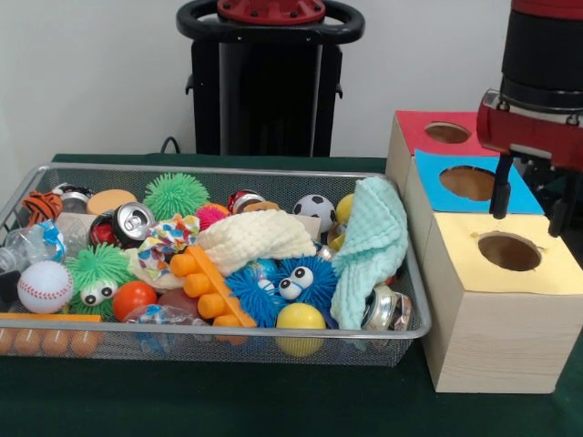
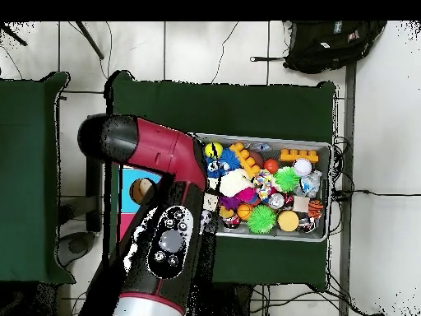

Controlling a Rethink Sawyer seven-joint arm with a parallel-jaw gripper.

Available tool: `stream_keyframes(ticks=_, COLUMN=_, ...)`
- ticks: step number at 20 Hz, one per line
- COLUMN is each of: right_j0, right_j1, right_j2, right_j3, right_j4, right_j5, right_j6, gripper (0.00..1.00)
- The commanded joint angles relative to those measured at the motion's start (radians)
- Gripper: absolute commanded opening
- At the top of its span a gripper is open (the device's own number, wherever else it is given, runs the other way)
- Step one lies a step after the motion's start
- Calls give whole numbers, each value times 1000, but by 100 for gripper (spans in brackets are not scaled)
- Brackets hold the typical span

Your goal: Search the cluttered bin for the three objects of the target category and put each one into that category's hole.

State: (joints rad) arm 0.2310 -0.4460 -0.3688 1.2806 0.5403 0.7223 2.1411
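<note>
The wire mesh bin (image 1: 228,169) fills the left of the front view, packed with toys; it also shows in the overhead view (image 2: 329,191). One white fabric piece with multicoloured dots (image 1: 169,238) lies left of centre among the clutter, and shows in the overhead view (image 2: 265,186). I see no other dotted pieces. The yellow-topped hole (image 1: 508,251) is in the nearest, largest wooden box, right of the bin. My gripper (image 1: 530,198) hangs just above that hole, open and empty. In the overhead view the arm hides the gripper and the yellow box.
The blue-topped hole (image 1: 467,182) and the red-topped hole (image 1: 446,132) sit behind the yellow one. A mint-green cloth (image 1: 373,246) drapes over the bin's right end and a cream cloth (image 1: 255,238) lies mid-bin. Balls, cans and fuzzy toys crowd the rest.
</note>
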Motion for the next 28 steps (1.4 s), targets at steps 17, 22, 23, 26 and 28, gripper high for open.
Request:
stream_keyframes(ticks=17, right_j0=-197, right_j1=-166, right_j2=109, right_j3=189, right_j4=-209, right_j5=75, right_j6=-117, gripper=100)
stream_keyframes(ticks=22, right_j0=-258, right_j1=-149, right_j2=159, right_j3=169, right_j4=-258, right_j5=42, right_j6=-158, gripper=100)
stream_keyframes(ticks=23, right_j0=-268, right_j1=-143, right_j2=164, right_j3=160, right_j4=-272, right_j5=45, right_j6=-163, gripper=100)
stream_keyframes(ticks=26, right_j0=-284, right_j1=-135, right_j2=180, right_j3=151, right_j4=-307, right_j5=40, right_j6=-162, gripper=100)
stream_keyframes(ticks=28, right_j0=-297, right_j1=-132, right_j2=192, right_j3=145, right_j4=-330, right_j5=40, right_j6=-163, gripper=100)
